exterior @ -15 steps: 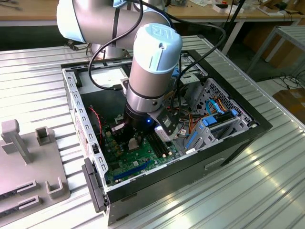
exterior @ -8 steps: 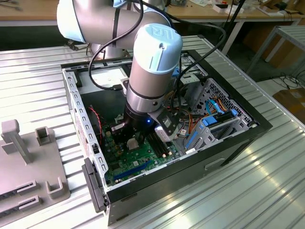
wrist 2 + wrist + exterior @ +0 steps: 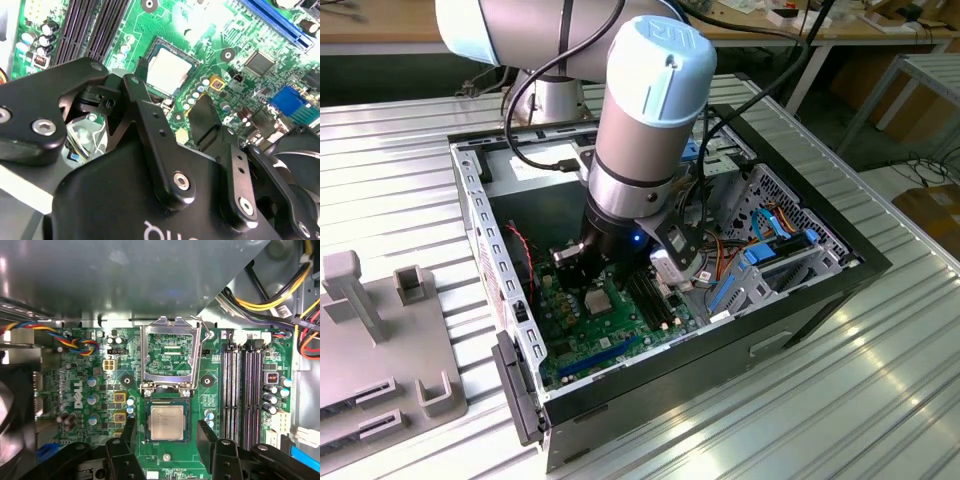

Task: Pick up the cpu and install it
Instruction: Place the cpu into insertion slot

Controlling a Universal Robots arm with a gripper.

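The tool (image 3: pixel 167 426) has its two black fingers (image 3: pixel 129 432) spread apart. One stands on each side of the cpu (image 3: pixel 167 422), a small flat silvery-grey square plate lying in the dark-rimmed socket of the green circuit board (image 3: pixel 215 397). Neither finger touches it. Just beyond the fingertips the socket's hinged metal frame (image 3: pixel 167 360) stands raised open. Outside one finger run long dark memory slots (image 3: pixel 242 395). Outside the other sit small round capacitors (image 3: pixel 92 400) and a bundle of coloured wires (image 3: pixel 75 337). Farther beyond rises a grey metal case wall (image 3: pixel 125 275).
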